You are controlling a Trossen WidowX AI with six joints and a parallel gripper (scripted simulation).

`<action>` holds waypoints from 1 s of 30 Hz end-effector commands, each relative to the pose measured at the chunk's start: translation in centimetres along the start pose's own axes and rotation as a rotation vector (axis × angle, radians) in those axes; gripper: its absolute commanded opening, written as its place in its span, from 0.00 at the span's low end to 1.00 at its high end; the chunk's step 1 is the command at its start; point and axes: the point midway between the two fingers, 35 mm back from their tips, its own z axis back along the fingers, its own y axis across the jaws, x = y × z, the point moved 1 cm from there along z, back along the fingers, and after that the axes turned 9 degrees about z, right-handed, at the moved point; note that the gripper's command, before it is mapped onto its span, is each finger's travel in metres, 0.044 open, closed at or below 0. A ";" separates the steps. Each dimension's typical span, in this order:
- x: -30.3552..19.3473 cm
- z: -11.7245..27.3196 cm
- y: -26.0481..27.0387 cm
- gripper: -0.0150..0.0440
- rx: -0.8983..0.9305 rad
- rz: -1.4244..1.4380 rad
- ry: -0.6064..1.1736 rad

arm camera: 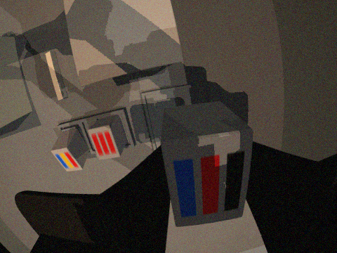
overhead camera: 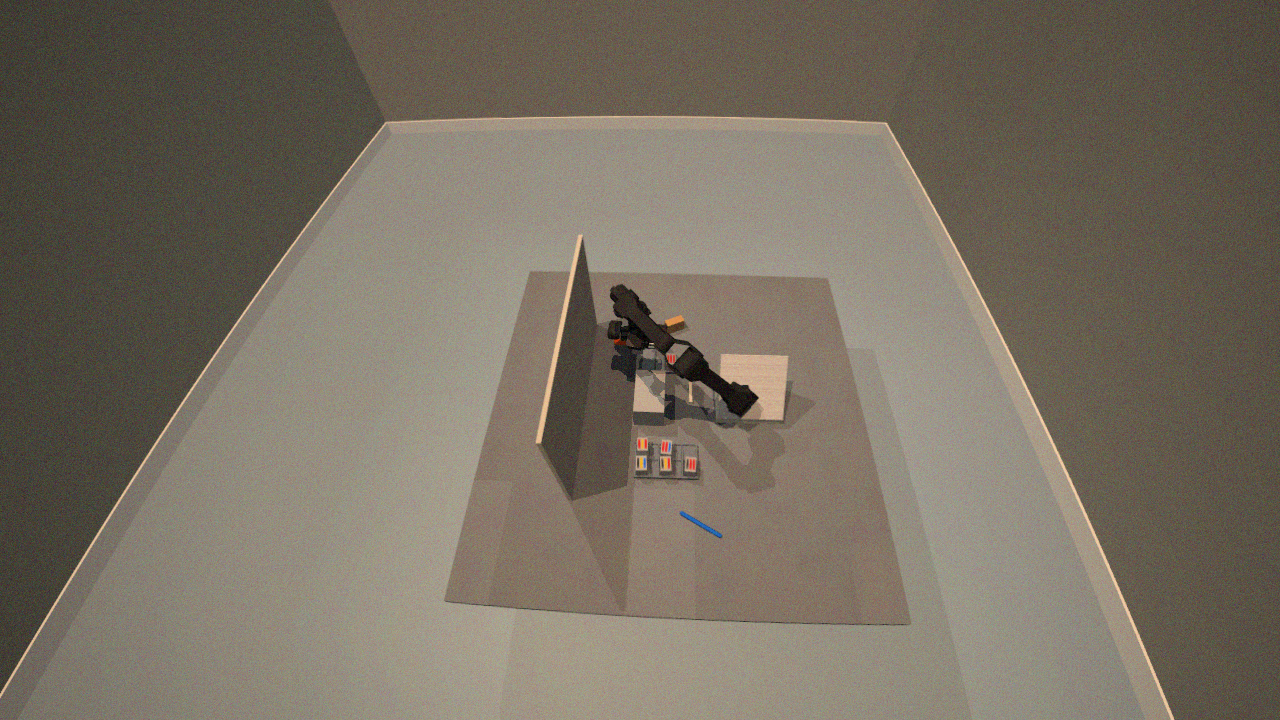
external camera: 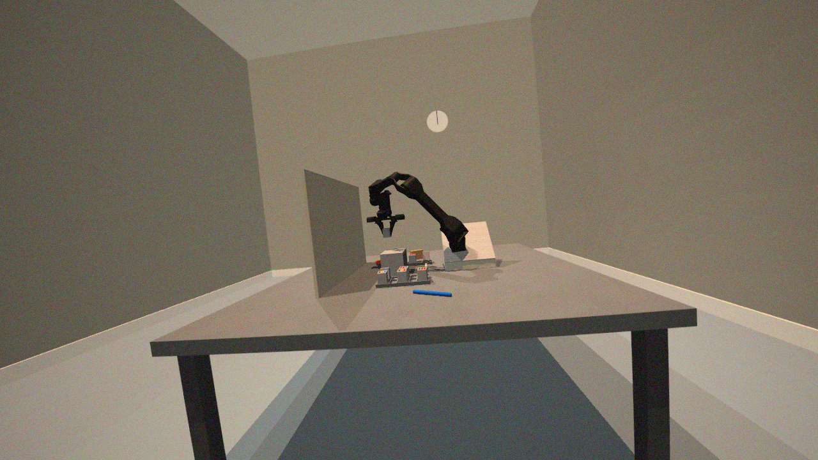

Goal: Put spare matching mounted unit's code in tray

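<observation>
The spare (external camera: 386, 232) (arm camera: 207, 179) is up off the table, blue/red/dark code facing my wrist cam. Gripper (overhead camera: 646, 342) (external camera: 386, 229) (arm camera: 198, 147) is part-open, closed firmly on its two sides. Reads as a small, stiff, light block; smooth faces could slip or twist if bumped. Current side hold looks right: keep it by the flat flanks, label free, no extra squeeze needed.

Below, the frame I take for the tray (arm camera: 165, 89) is half hidden behind the block, so I can't swear to its edges. Beside it, the far rack (external camera: 423, 262) (arm camera: 124, 109) holds two striped blocks; don't clip those. Big grey box (overhead camera: 649, 391) (external camera: 392, 258) sits between the far and near racks; near rack (overhead camera: 666, 478) (external camera: 403, 283) has five spares. Tall panel (overhead camera: 581, 358) (external camera: 337, 234) on the left, keep off.

Can't read the mounted unit's code here, so the match is unconfirmed. If good: centre, lower level, touch down, then release.
</observation>
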 end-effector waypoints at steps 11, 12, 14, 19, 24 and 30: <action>-5.1 -1.6 1.1 0.25 0.011 0.011 -0.002; -5.1 -1.6 1.1 0.25 0.011 0.011 -0.002; -5.1 -1.8 1.1 0.25 0.011 0.011 -0.002; -5.2 -2.2 1.0 0.25 0.011 0.011 -0.001; -5.2 -2.7 1.0 0.25 0.011 0.011 -0.001; -5.3 -3.2 0.9 0.25 0.011 0.011 -0.001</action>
